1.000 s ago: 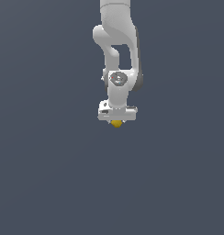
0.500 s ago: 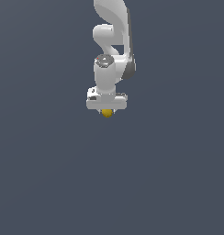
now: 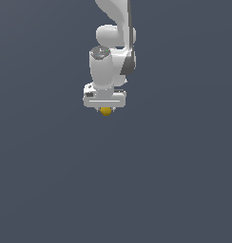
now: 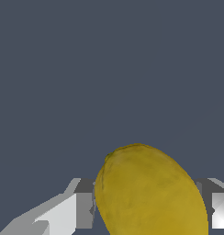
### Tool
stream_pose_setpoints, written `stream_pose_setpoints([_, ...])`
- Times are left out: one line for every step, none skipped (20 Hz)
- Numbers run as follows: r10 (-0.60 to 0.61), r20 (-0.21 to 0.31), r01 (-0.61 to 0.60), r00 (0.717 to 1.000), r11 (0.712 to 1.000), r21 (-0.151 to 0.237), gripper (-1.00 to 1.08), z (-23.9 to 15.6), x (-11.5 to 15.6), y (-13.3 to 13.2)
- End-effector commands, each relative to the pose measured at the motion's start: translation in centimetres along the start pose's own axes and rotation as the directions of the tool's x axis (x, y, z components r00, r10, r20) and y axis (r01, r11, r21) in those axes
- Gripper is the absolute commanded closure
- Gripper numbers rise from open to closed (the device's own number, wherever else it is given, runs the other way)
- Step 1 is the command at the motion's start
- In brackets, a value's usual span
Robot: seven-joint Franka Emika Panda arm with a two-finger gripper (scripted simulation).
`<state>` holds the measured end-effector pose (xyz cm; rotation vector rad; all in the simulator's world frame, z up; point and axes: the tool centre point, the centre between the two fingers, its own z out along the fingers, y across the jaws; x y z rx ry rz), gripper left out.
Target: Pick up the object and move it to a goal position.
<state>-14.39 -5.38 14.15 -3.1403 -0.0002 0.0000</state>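
Yellow object [image 3: 106, 111] sits right under the white gripper [image 3: 105, 110], jaws closed on its sides, fingers [image 4: 63, 213] touching it. Carry step: keep the squeeze steady, move smoothly, no jerks. Goal not visible.

A Plain Slate Backdrop

The surroundings [image 3: 184, 180] were a flat, even blue-grey field in both views. No wall, floor line or furniture could be told apart. The light was soft and uniform, casting no visible shadow anywhere on the surface [image 4: 63, 69] behind.
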Motion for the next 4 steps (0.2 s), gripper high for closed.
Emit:
stream_pose_setpoints([-0.001, 0.0, 0.001, 1.0, 1.0, -0.001, 1.08, -0.2, -0.05, 0.16])
stream_pose_setpoints([-0.001, 0.0, 0.001, 1.0, 1.0, -0.001, 1.08, -0.19, -0.02, 0.15])
stream_pose_setpoints([-0.001, 0.0, 0.001, 1.0, 1.0, -0.001, 1.08, -0.15, 0.02, 0.11])
stream_pose_setpoints([-0.001, 0.0, 0.001, 1.0, 1.0, -0.001, 1.08, -0.14, 0.04, 0.1])
